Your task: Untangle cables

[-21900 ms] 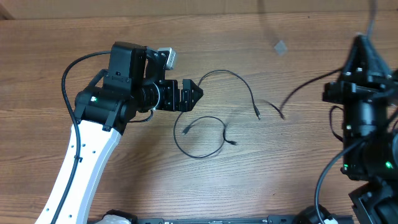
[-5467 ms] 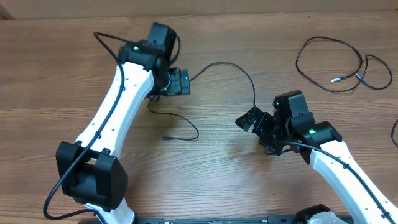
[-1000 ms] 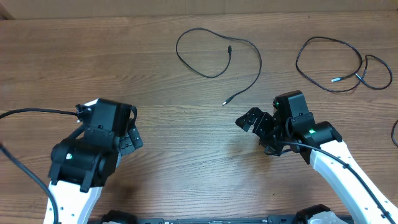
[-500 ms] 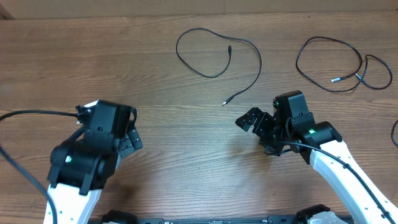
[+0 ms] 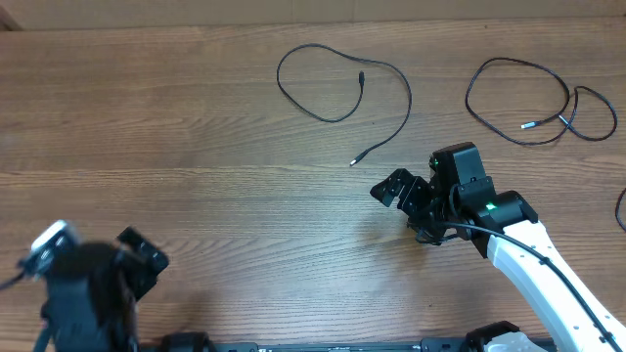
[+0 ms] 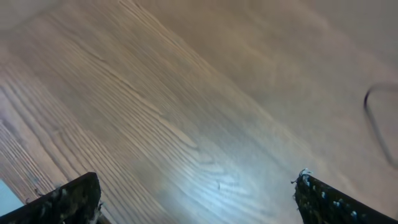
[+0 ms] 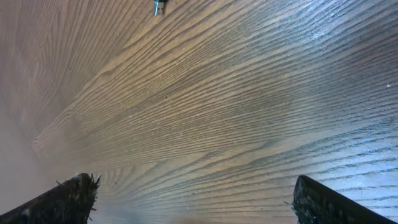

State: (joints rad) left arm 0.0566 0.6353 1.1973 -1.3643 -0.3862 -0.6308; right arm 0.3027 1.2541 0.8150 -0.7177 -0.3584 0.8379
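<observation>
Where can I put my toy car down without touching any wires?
The left half of the table is bare, from the left gripper up to the middle cable. The wood between both grippers is free too. Crowded: top right, around the right cable and right gripper.

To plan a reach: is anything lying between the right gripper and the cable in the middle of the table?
Nothing visible. Only bare table lies between the open right gripper and the near plug of the middle cable.
</observation>
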